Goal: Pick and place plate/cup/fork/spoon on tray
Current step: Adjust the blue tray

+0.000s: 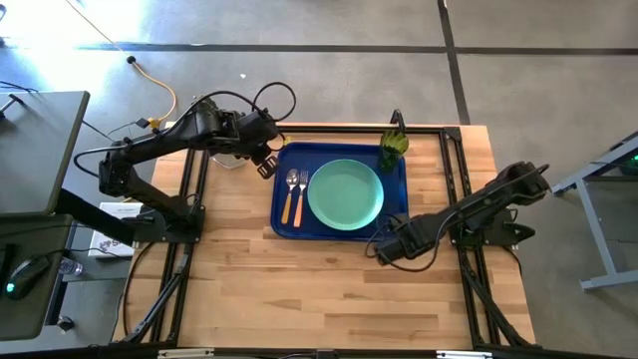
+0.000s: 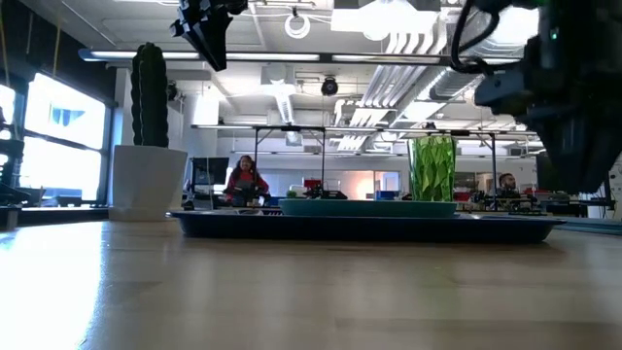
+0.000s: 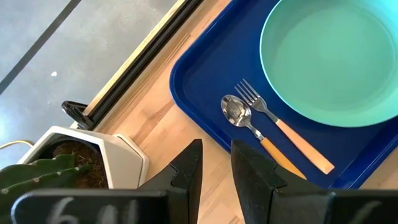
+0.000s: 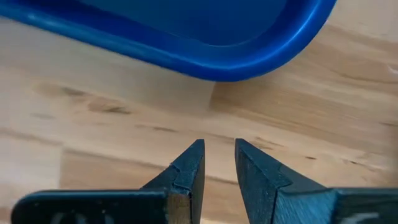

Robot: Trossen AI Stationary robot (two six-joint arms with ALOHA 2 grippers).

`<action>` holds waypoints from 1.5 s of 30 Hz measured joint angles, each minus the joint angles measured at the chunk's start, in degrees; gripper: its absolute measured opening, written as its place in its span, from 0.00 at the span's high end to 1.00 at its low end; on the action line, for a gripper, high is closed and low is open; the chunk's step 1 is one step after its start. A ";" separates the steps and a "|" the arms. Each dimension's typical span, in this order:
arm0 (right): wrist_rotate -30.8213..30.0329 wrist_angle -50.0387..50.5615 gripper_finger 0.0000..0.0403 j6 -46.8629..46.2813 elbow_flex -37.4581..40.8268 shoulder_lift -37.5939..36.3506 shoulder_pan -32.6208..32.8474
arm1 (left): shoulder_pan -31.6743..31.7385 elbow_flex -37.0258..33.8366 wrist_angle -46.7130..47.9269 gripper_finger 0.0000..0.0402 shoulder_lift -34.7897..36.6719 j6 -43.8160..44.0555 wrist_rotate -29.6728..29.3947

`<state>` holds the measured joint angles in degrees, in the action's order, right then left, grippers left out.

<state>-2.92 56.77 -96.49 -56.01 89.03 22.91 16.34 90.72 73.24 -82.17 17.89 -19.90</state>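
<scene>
- The tray [image 1: 340, 225] lies flat on the table [image 1: 329, 289] toward its far edge, and everything the task names appears to be on it already; I judge the placing done or nearly so
- The plate [image 1: 345, 194] sits in the tray's middle; the spoon [image 1: 290, 195] and the fork [image 1: 300, 194] lie side by side just left of it, handles toward the near rim, a place-setting order that leaves the plate's face bare
- The cup [image 1: 393, 148] stands upright in the tray's far right corner, clear of the plate
- The left pincer [image 1: 265, 163] hangs above the table just off the tray's far left corner, fingers narrowly apart and holding nothing; the cactus pot [image 3: 93, 155] is beside it
- The right pincer [image 1: 388, 246] sits low just off the tray's near right corner, fingers likewise narrowly apart and empty
- The high view alone gives the whole layout; the left wrist view shows the spoon's bowl and the fork's tines resting close together, apparently touching; the low view shows the cup [image 2: 432, 168] rising well above the plate rim [image 2: 367, 206], and people in the room beyond; the right wrist view shows only the tray's rounded corner [image 4: 249, 62] and bare wood
</scene>
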 joint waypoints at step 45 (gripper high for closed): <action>-1.37 -7.43 0.80 -0.54 9.70 0.00 -7.21 | 0.00 0.00 0.10 0.82 -0.04 -0.09 1.53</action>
<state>-4.29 49.34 -97.03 -46.30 89.03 15.70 16.34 90.72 73.34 -82.21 17.80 -18.37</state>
